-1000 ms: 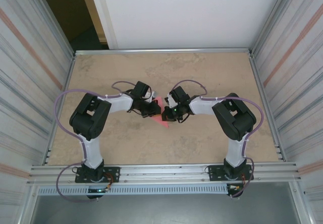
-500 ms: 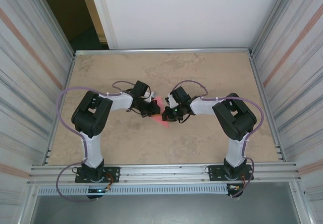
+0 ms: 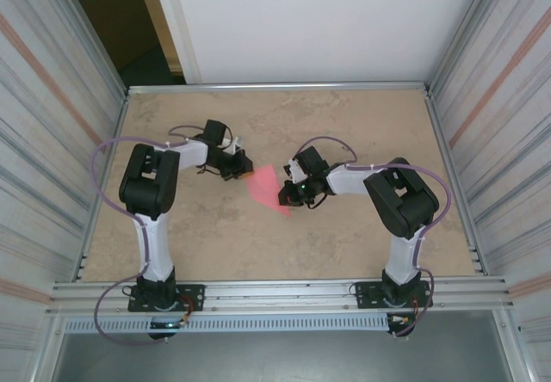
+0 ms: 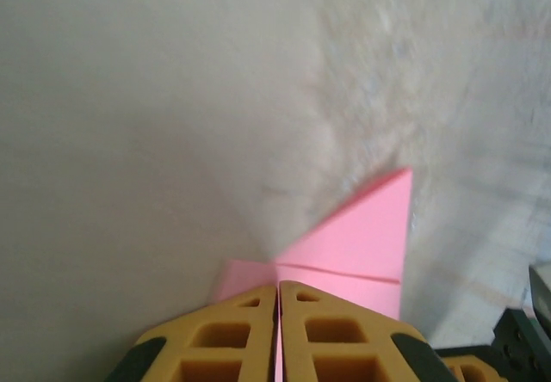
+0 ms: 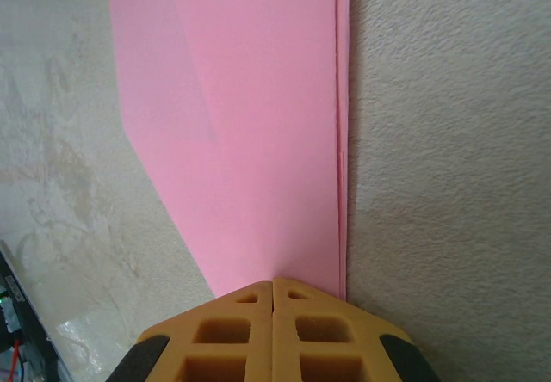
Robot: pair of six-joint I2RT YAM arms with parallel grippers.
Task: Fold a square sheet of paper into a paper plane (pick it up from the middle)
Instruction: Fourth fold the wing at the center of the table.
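Top external view gave us the pink paper [image 3: 267, 186] lying near the middle of the tan table [image 3: 344, 124], between the two arms. It was already folded into a flat, pointed shape, with its narrow end toward the near edge of the table. The left gripper [image 3: 244, 173] sat at the paper's left corner, and the right gripper [image 3: 285, 198] sat at its right side, close to the pointed end. The two grippers were near each other, with the paper spanning the gap between them.

In the left wrist view, we saw the yellow fingers [image 4: 232, 330] drawn together, leaving only a thin slit. A strip of pink showed inside that slit, but we judged the left gripper not to be pinching the paper. Beyond the tips the paper rose to a corner, and a crease ran across it. The table behind it was blurred.

In the right wrist view, we saw the fingers [image 5: 327, 330] pressed fully together. The paper ran away from the tips as a long flat sheet, with a straight doubled edge on its right side. That edge met the fingertips. We could not tell whether the paper was caught between them or merely lay under them.
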